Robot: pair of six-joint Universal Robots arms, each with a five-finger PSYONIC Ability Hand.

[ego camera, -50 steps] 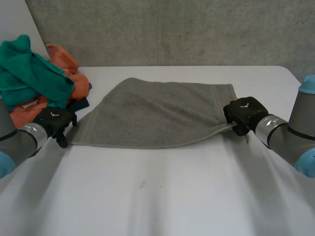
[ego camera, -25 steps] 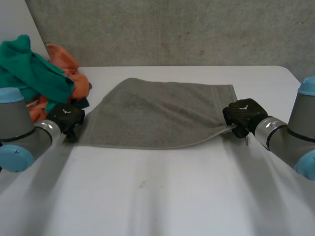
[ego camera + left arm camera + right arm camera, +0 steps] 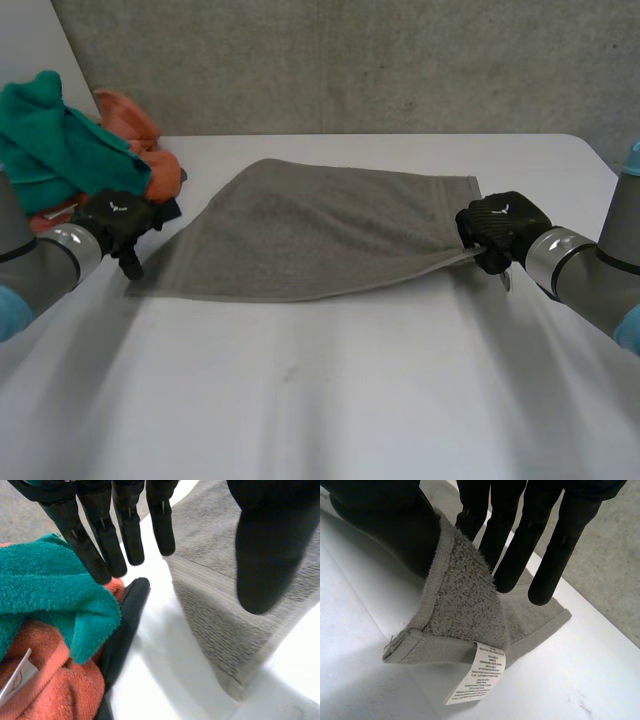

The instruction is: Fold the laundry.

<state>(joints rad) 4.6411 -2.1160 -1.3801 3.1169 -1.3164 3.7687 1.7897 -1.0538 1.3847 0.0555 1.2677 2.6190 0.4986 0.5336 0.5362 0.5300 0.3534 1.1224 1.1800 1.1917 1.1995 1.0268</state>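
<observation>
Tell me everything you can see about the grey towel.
The grey towel is thick terry cloth with a woven band near its hem. It lies mostly flat on the white table, seemingly doubled over. The right robot hand pinches one near corner, slightly lifted, where a white care label hangs. The left robot hand is open at the opposite near corner, its thumb over the cloth, beside a teal and orange laundry pile.

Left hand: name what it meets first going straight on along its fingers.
Probably the grey towel just past the left hand; depth is unclear, so maybe the black cloth beside it.
</observation>
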